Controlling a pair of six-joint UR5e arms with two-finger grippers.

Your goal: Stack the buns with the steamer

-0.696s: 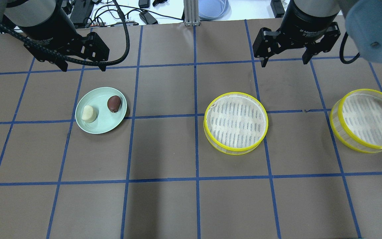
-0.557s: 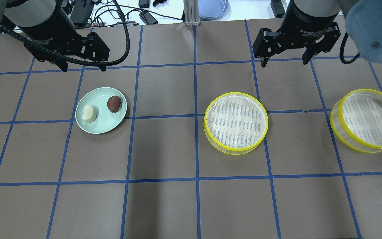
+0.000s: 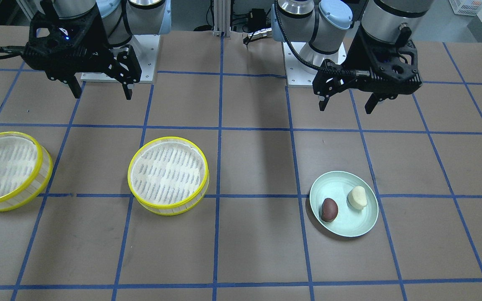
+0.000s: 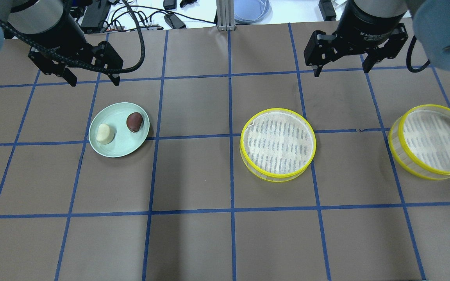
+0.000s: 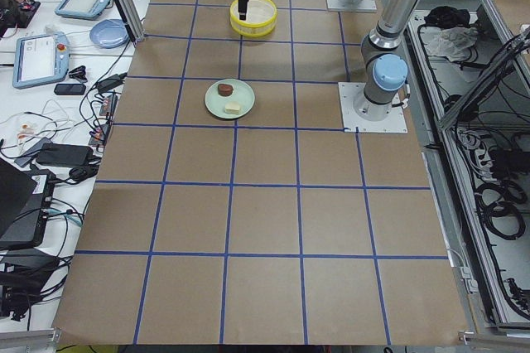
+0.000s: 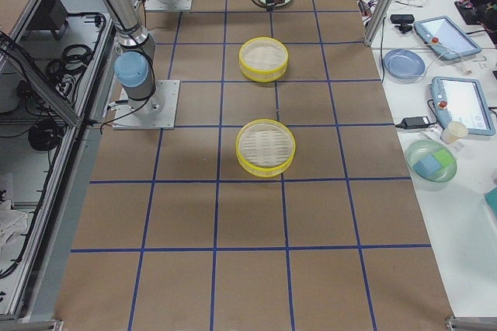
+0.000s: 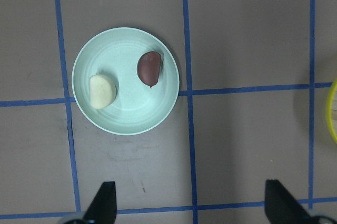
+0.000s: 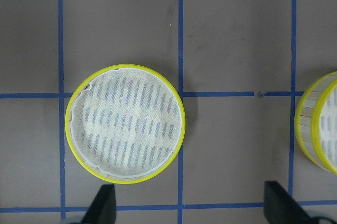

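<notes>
Across the brown tabletop (image 4: 193,175) I see blue tape lines (image 4: 231,195) marking squares. The cream-white bun (image 4: 105,134) and the reddish-brown bun (image 4: 134,121) lie apart on the pale green plate (image 4: 104,151), near my left pincer (image 4: 93,82), spread wide and empty. My right pincer (image 4: 342,72) gapes empty too, near the middle steamer (image 4: 242,145); the end steamer (image 4: 392,136) sits well apart. Cables (image 5: 101,108) and a teach pendant (image 5: 37,59) crowd the white bench (image 6: 466,214).

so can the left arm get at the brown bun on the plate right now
Probably yes. The left gripper is open and hangs above the table close by the plate, nothing covers the brown bun, and the white bun sits apart from it.
</notes>
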